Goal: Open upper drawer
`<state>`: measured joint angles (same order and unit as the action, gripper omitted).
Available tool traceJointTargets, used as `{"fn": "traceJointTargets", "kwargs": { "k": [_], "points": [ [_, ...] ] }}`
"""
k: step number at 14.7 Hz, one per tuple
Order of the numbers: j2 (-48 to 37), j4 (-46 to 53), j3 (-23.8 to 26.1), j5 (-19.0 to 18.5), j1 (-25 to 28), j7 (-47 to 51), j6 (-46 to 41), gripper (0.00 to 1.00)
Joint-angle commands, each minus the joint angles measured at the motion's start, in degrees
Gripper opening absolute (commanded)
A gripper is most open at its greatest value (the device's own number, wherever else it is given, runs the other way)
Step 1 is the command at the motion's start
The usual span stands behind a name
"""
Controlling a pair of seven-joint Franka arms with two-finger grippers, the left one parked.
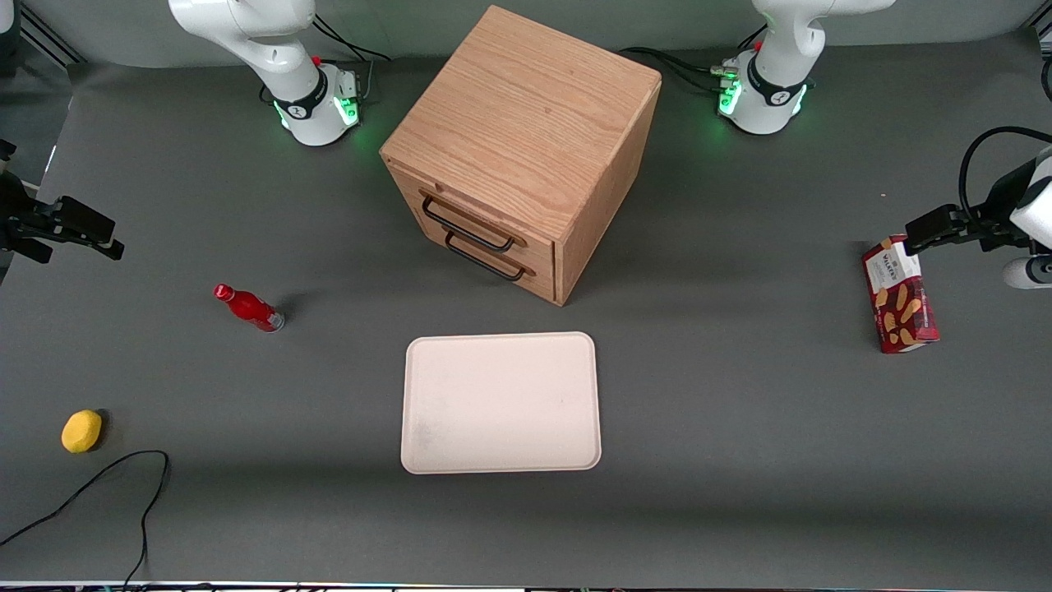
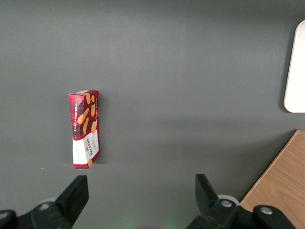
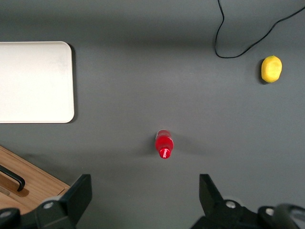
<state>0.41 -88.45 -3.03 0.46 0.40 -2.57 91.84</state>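
Two drawers sit in the face of the oak cube cabinet (image 1: 526,131), which stands on the grey table (image 1: 740,460) midway between the two arm bases. The upper drawer (image 1: 472,215), a shallow light-wood front with a black metal bar handle (image 1: 467,228), is flush with the cabinet face and fully shut; its contents cannot be seen. The matching lower drawer (image 1: 486,259) directly beneath it is likewise shut. The drawer fronts face diagonally, toward the front camera and toward the working arm's end of the table. The upper drawer's long axis and its handle run level along that face, sloping nearer to the front camera toward the cabinet's near corner.

The cream rectangular plastic tray (image 1: 500,402) lies flat, nearer to the front camera than the cabinet, apart from it, with nothing on it.

The right arm's black two-finger gripper (image 1: 72,228) hangs above the table at the working arm's end, well apart from the cabinet and touching nothing. Its fingers (image 3: 78,195) are spread wide, pointing down at the table. The small red bottle (image 1: 249,307) stands between the gripper and the cabinet. The yellow lemon-shaped object (image 1: 82,431) and a loose black cable (image 1: 123,485) lie nearer to the front camera. The red tartan biscuit box (image 1: 900,294) lies toward the parked arm's end
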Motion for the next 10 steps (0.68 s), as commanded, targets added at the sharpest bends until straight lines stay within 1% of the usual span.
{"fn": "traceJointTargets", "kwargs": {
  "k": [1,7,10],
  "points": [
    [-0.2,0.0,-0.7,0.6,0.7,1.0,-0.5,1.00],
    [0.3,0.4,-0.5,0.5,0.8,1.1,0.4,1.00],
    [0.7,0.4,0.0,-0.3,0.8,1.0,2.1,1.00]
  ]
}}
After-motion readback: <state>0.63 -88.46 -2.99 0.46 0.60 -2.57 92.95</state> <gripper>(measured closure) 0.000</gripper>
